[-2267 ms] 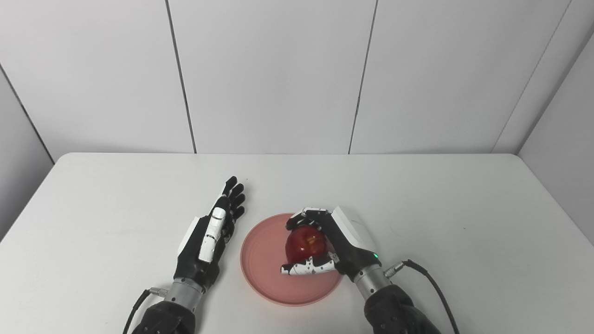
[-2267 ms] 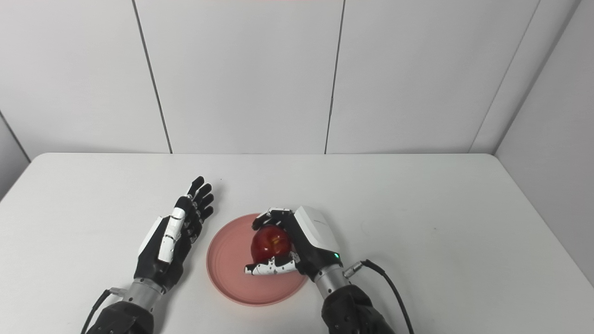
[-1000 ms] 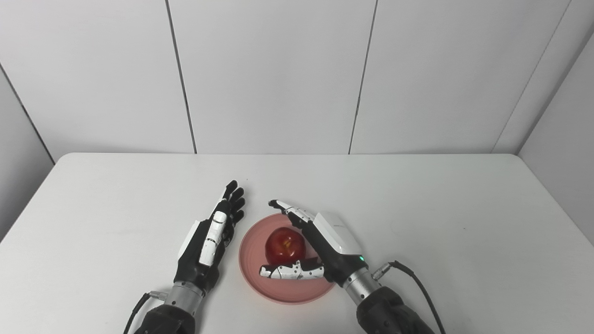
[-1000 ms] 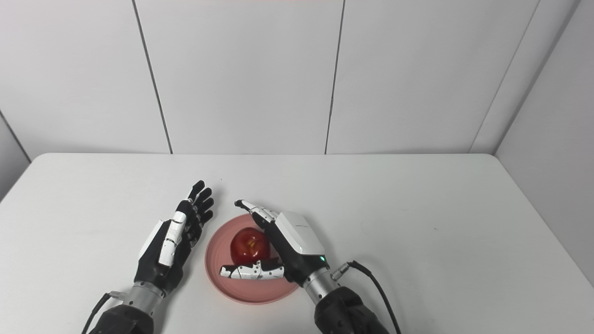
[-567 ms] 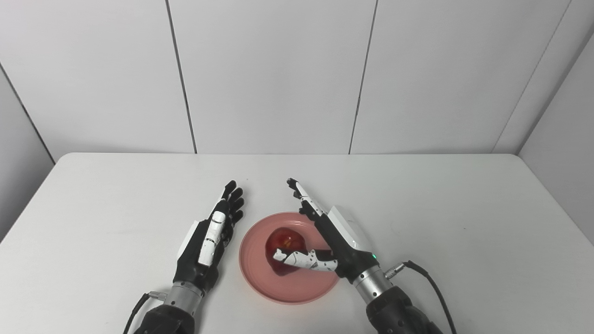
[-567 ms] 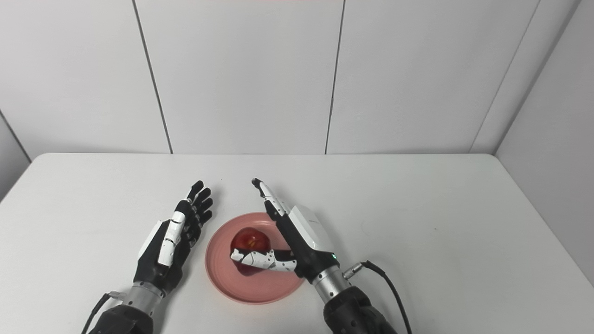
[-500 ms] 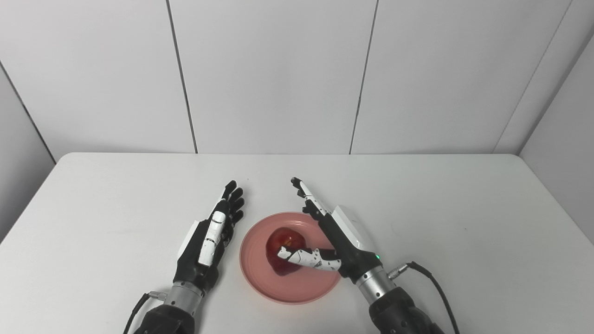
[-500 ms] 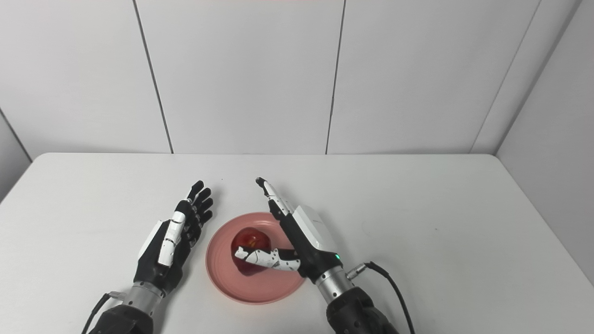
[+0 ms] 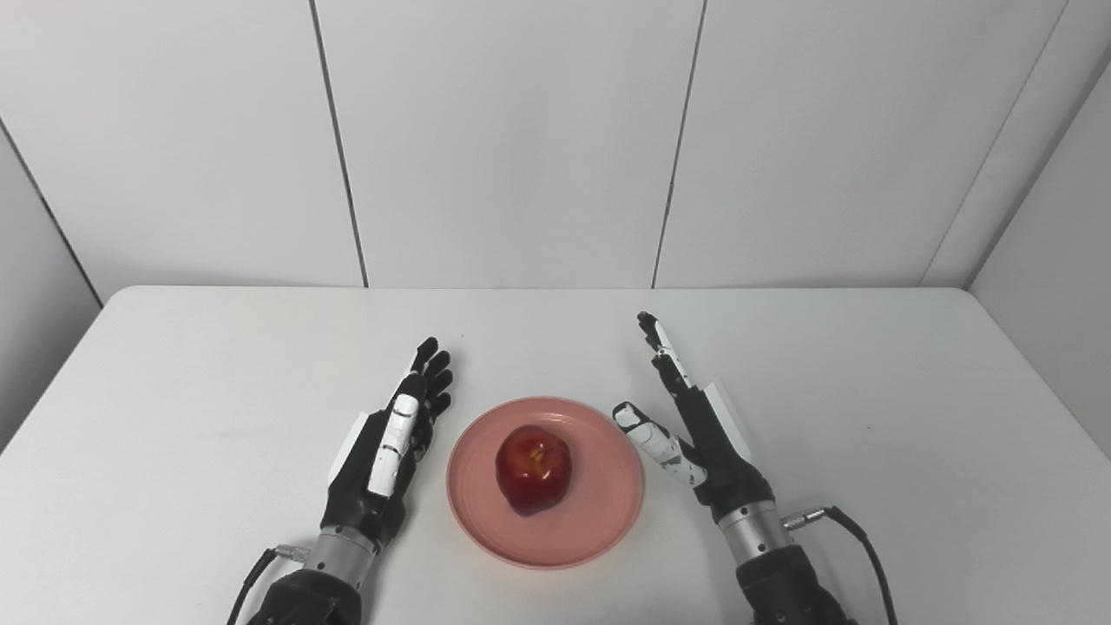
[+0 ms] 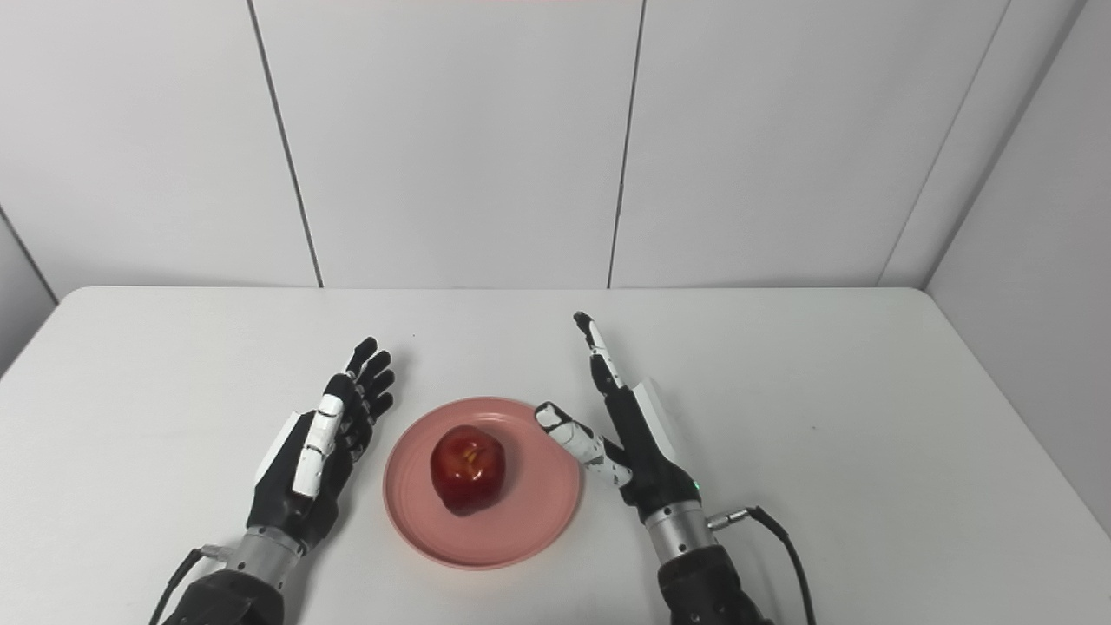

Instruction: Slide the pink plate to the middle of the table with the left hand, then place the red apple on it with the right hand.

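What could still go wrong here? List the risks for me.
1. The red apple sits free on the pink plate, a little left of its center; a bump could roll it off.
2. The right hand is open just beside the plate's right rim, its thumb near the edge; a careless move might nudge the plate.
3. The left hand lies open close to the left rim, with the same risk.

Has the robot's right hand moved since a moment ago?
Yes. The right hand has let go of the red apple and pulled away rightward, off the pink plate, fingers open.
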`<action>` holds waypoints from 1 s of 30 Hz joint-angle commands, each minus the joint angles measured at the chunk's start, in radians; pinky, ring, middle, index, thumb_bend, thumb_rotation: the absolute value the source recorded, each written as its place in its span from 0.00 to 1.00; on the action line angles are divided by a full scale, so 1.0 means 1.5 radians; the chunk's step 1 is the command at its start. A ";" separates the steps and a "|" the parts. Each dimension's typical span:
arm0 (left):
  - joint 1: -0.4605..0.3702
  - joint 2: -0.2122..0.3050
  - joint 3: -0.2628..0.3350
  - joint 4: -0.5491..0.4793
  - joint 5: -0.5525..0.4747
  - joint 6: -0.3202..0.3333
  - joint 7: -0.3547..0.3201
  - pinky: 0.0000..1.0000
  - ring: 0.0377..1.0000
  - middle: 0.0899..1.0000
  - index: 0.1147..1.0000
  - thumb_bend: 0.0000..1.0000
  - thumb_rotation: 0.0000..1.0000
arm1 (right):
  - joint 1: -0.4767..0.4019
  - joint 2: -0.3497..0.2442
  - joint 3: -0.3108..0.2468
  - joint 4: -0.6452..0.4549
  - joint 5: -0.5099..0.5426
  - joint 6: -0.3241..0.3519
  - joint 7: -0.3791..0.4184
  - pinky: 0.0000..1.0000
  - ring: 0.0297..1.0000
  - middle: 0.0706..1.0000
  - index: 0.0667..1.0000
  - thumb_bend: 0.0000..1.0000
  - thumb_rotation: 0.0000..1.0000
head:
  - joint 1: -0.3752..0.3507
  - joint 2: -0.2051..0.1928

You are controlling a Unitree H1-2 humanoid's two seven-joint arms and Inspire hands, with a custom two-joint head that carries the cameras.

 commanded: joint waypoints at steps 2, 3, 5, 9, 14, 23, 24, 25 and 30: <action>-0.025 0.001 0.003 -0.013 -0.004 -0.009 0.002 1.00 1.00 1.00 1.00 0.59 1.00 | -0.012 0.013 -0.015 -0.001 0.015 -0.007 -0.014 0.97 0.99 1.00 1.00 0.66 1.00 | 0.000 0.001; -0.025 0.001 0.003 -0.012 -0.004 -0.009 0.001 1.00 1.00 1.00 1.00 0.59 1.00 | -0.012 0.015 -0.020 0.001 0.019 -0.002 -0.014 0.96 0.99 1.00 1.00 0.67 1.00 | 0.000 0.001; -0.025 0.000 0.005 -0.012 -0.007 -0.009 0.000 1.00 1.00 1.00 1.00 0.59 1.00 | -0.010 0.020 -0.029 -0.001 0.024 0.010 -0.013 0.96 0.97 0.99 1.00 0.68 1.00 | 0.000 0.001; -0.025 -0.001 0.006 -0.012 -0.008 -0.012 -0.001 1.00 1.00 1.00 1.00 0.59 1.00 | -0.004 0.033 -0.049 -0.002 0.045 0.023 -0.016 0.93 0.94 0.98 1.00 0.67 1.00 | 0.000 0.001; -0.027 0.003 0.008 -0.006 -0.007 -0.022 -0.003 1.00 1.00 1.00 1.00 0.59 1.00 | 0.002 0.046 -0.061 0.001 0.058 0.027 -0.018 0.94 0.94 0.98 1.00 0.67 1.00 | -0.003 0.004; -0.037 0.009 0.019 -0.008 -0.006 -0.003 0.002 1.00 1.00 1.00 1.00 0.61 1.00 | 0.011 0.061 -0.066 -0.015 0.046 0.067 -0.032 1.00 1.00 1.00 1.00 0.67 1.00 | -0.007 0.025; -0.037 0.010 0.020 -0.009 -0.005 -0.001 0.002 1.00 1.00 1.00 1.00 0.62 1.00 | 0.012 0.062 -0.065 -0.016 0.045 0.069 -0.033 1.00 1.00 1.00 1.00 0.67 1.00 | -0.008 0.026; -0.038 0.011 0.020 -0.010 -0.003 -0.002 0.003 1.00 1.00 1.00 1.00 0.62 1.00 | 0.011 0.062 -0.065 -0.014 0.047 0.065 -0.033 1.00 0.99 0.99 1.00 0.68 1.00 | -0.008 0.028; -0.040 0.013 0.019 -0.015 -0.005 0.006 0.003 1.00 1.00 1.00 1.00 0.62 1.00 | 0.008 0.062 -0.069 -0.006 0.064 0.046 -0.033 0.98 0.96 0.99 1.00 0.67 1.00 | -0.005 0.036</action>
